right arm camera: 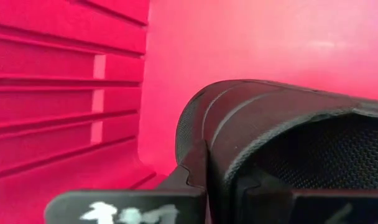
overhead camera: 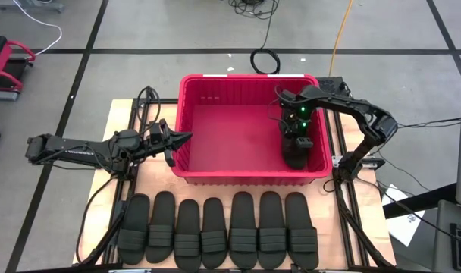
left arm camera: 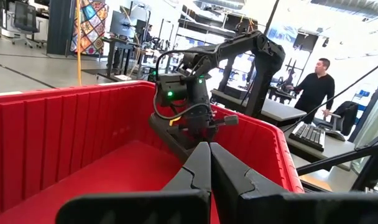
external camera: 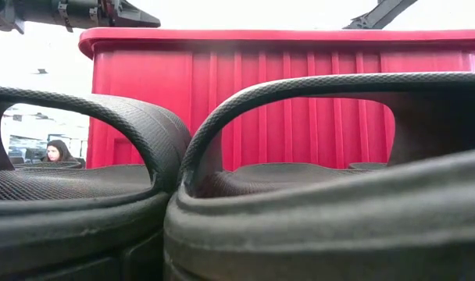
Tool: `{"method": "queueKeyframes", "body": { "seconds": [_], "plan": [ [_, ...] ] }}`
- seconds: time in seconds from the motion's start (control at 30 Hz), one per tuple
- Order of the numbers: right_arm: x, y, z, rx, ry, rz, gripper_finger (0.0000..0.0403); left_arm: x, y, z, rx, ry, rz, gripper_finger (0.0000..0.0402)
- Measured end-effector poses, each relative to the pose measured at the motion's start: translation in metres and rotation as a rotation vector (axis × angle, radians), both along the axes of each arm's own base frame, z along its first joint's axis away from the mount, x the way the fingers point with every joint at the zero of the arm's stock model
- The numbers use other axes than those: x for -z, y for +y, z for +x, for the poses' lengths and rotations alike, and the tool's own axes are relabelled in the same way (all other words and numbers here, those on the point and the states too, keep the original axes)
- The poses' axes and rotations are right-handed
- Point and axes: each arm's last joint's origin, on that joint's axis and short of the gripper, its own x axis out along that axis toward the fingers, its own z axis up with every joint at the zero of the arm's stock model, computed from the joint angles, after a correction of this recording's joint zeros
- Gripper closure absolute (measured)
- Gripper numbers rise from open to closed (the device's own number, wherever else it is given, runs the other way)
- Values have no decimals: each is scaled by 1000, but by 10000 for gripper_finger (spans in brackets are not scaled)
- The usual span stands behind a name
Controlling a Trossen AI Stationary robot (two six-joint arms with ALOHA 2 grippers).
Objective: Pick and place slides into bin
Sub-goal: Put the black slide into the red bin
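Note:
The red bin [overhead camera: 215, 82] stands at the middle of the table. Inside it, near its right wall, my right gripper [overhead camera: 293, 135] is shut on one black slide [overhead camera: 296, 154], which fills the lower right of the right wrist view [right arm camera: 270, 118]. My left gripper [overhead camera: 186, 137] is shut with nothing in it, level, at the bin's left rim, its fingers [left arm camera: 209, 155] pointing across the bin at the right arm. Several more slides [overhead camera: 215, 231] lie side by side, soles down, along the table's near edge; two of them loom in the low view [external camera: 316, 195] in front of the bin's wall [external camera: 284, 117]. My right gripper has the slide by its ribbed strap, at the strap's edge [right arm camera: 204, 149], with one finger [right arm camera: 192, 180] against the strap's outer side. The fingers slant down from above. The slide hangs tilted below them [left arm camera: 173, 134]; I cannot tell if its lower end touches the bin's floor.
The bin's floor [overhead camera: 230, 136] left of the held slide is bare red plastic. Aluminium frame rails run along both sides of the table. Beyond the table a person [left arm camera: 316, 87] stands at a desk, and another [external camera: 58, 150] shows far off.

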Motion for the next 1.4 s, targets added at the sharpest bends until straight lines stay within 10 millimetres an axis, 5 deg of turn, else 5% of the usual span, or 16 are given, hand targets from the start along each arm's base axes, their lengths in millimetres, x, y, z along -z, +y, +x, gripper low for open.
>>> {"method": "queueKeyframes", "body": {
  "seconds": [0.77, 1.4],
  "plan": [
    [33, -2, -3, 26, -14, -117, 394, 0, 0, 0, 0, -1, -1, 401],
    [34, -6, -2, 64, 47, -197, 239, 2, 0, 0, 0, 22, -1, 401]
  ]
}}
